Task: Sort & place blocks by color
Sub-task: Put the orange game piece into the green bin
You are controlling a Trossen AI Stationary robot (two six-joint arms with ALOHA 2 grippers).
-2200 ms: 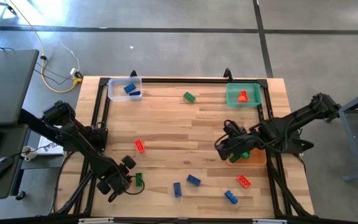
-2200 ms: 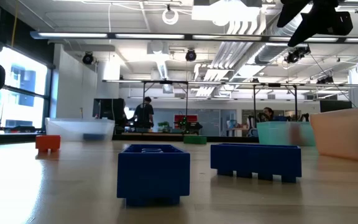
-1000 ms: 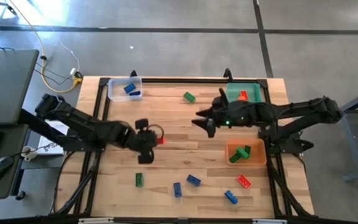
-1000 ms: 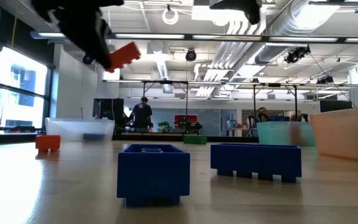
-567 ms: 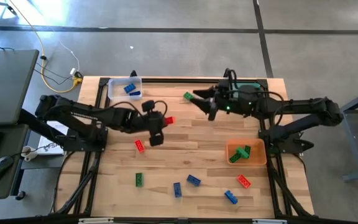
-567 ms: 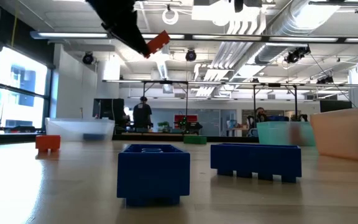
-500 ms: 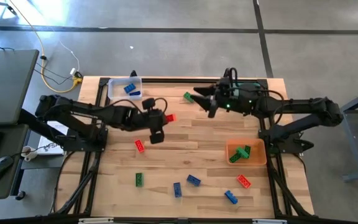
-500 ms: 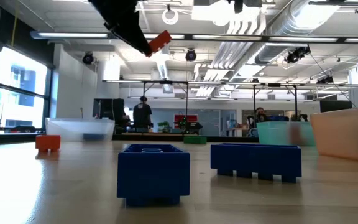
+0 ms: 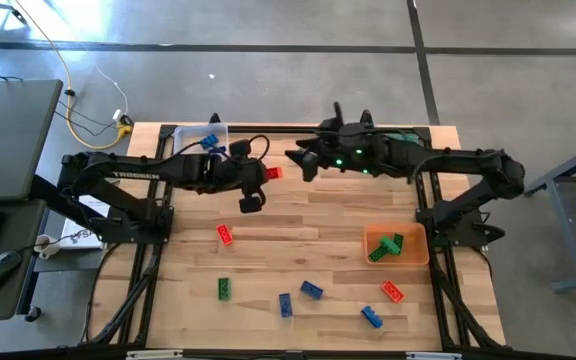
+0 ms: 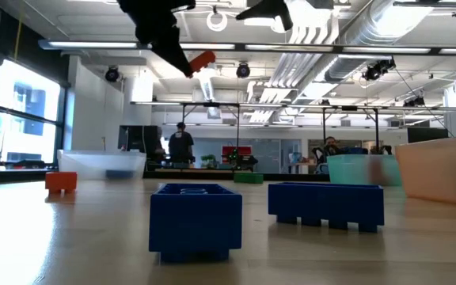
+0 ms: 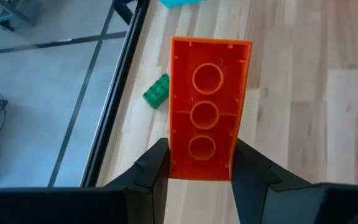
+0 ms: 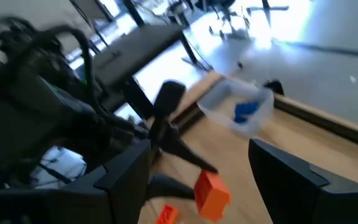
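Note:
My left gripper (image 9: pixel 263 175) is shut on a red brick (image 9: pixel 272 172) high above the far middle of the table; in the low view the brick (image 10: pixel 202 60) juts up from it. My right gripper (image 9: pixel 297 161) stands open just right of that brick, facing it without touching; in the right wrist view the brick (image 12: pixel 211 190) shows between and ahead of my fingers. Loose on the table lie a red brick (image 9: pixel 225 234), a green brick (image 9: pixel 224 289), blue bricks (image 9: pixel 312 291) and another red one (image 9: pixel 393 291). A green brick (image 11: pixel 156 91) lies near the far edge. My left gripper pinches the red brick by its two long sides at the end nearest the wrist (image 11: pixel 179 163), between its two fingers. The fingers slant down and lie along the brick, which sticks out past the fingertips. The brick's hollow underside faces the wrist camera, and it is lifted clear of the table.
A clear bin (image 9: pixel 200 142) with blue bricks stands at the far left corner. A teal bin (image 9: pixel 406 140) at the far right is mostly covered by my right arm. An orange bin (image 9: pixel 408 250) holding a green brick stands by the right edge.
My left gripper has carried the red brick up and toward the table's far edge and a little right, turning as it went, still shut on it. My right gripper has risen and moved toward the far edge and left, toward the brick, staying open.

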